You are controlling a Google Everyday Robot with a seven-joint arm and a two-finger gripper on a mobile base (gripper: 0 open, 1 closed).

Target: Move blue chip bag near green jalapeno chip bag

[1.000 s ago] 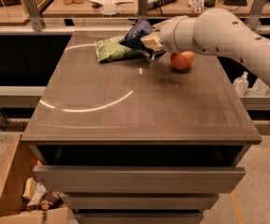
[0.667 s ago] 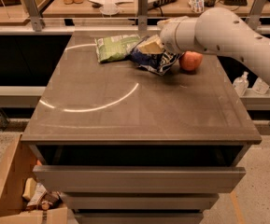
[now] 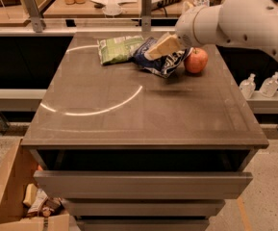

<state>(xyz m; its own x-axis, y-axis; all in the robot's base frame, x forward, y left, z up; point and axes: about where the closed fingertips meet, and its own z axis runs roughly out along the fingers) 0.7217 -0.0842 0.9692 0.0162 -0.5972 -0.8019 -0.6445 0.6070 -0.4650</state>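
Observation:
The blue chip bag (image 3: 165,64) is crumpled and dark navy, at the back middle of the table (image 3: 143,114). Its left end reaches the right edge of the green jalapeno chip bag (image 3: 117,49), which lies flat at the back left. My gripper (image 3: 161,47) comes in from the right on a white arm (image 3: 239,18). Its tan fingers (image 3: 167,43) are open above the top of the blue bag. The bag lies on the tabletop, with a shadow under it. A red apple (image 3: 196,60) stands just right of the blue bag.
A drawer (image 3: 143,183) stands pulled out under the table's front edge. An open cardboard box (image 3: 13,196) with items sits on the floor at lower left. Two clear bottles (image 3: 248,85) stand on a ledge at right. A rail with posts (image 3: 146,6) runs behind the table.
The gripper and blue bag moved right and toward the front, away from above the green bag and closer to the apple. They have stayed about there since.

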